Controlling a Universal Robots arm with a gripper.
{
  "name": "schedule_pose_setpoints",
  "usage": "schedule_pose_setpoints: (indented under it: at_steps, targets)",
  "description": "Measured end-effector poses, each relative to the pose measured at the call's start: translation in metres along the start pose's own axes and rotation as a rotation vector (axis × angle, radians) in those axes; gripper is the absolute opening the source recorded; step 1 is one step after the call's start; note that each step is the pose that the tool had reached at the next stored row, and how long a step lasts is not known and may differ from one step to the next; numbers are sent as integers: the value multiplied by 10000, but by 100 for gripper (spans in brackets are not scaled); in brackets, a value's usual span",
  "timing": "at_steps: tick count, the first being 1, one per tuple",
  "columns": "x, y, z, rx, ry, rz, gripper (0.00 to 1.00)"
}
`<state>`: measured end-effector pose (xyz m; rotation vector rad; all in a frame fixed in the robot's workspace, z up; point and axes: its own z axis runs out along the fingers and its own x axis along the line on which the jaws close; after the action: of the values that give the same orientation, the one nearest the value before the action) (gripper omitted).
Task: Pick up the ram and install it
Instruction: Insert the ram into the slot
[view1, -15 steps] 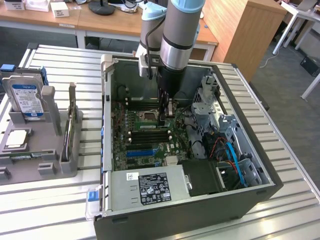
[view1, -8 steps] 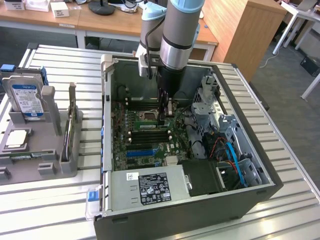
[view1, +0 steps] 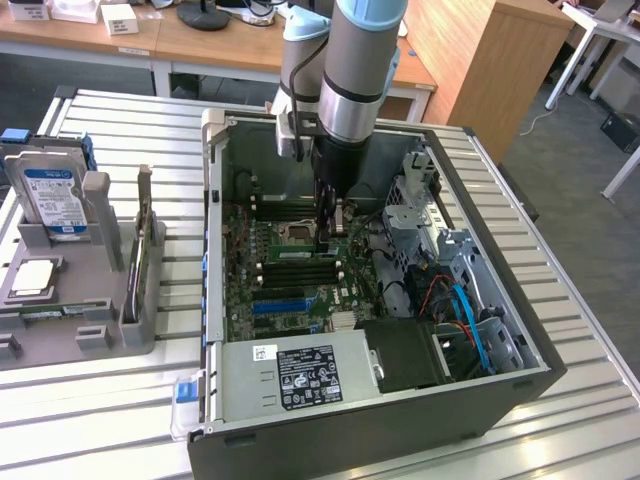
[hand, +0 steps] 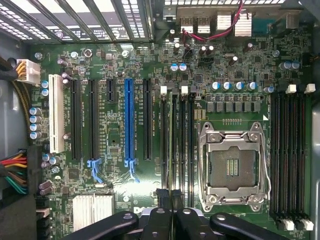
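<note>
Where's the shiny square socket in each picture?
Exterior view: the socket sits mid-motherboard, just to the exterior view's left of the end effector.
Wrist view: the socket lies between two banks of black memory slots.
Shared landmark: the blue slot.

One drive (view1: 50, 200) — one chip (view1: 33, 278) — one case (view1: 400, 425)

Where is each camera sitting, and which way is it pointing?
Exterior view: off the arm, up high, looking down at a slant into the open computer case; shows the arm and its hand.
Wrist view: on the wrist, looking straight down at the motherboard; shows the shut hand.
Shared: the motherboard, its CPU socket and the hand.
</note>
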<state>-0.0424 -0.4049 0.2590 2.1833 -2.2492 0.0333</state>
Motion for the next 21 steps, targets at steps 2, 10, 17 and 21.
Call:
schedule_pose_setpoints:
  at_steps: [2, 10, 17, 21]
  targets:
    - [-1, 0, 15, 3, -5, 0, 12]
    - [-1, 0, 35, 1, -2, 0, 12]
    - [-1, 0, 44, 1, -1, 0, 12]
    - [-2, 0, 60, 2, -4, 0, 12]
